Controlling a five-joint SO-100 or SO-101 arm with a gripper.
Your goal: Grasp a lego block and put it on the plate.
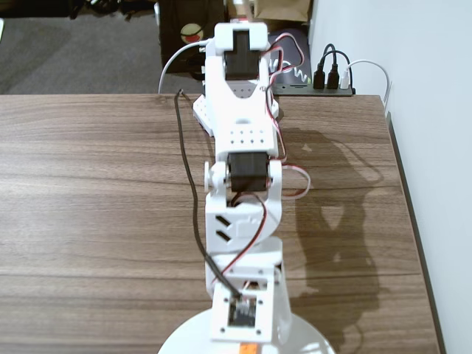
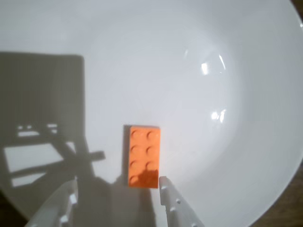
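Note:
In the wrist view the orange lego block (image 2: 143, 156) lies flat, studs up, on the white plate (image 2: 189, 71), near its middle. My gripper (image 2: 117, 185) is open just above the plate, its jaws spread wide and empty. The block rests just ahead of the right fingertip (image 2: 164, 182), free of both fingers. In the fixed view the arm reaches toward the bottom edge, the gripper (image 1: 247, 346) hangs over the plate's rim (image 1: 177, 341), and a sliver of the orange block (image 1: 249, 349) shows beneath it.
A brown wooden table (image 1: 88, 206) carries the arm. A power strip with plugs and cables (image 1: 324, 81) lies at the table's far edge. The table's right edge (image 1: 413, 221) runs close to a white wall.

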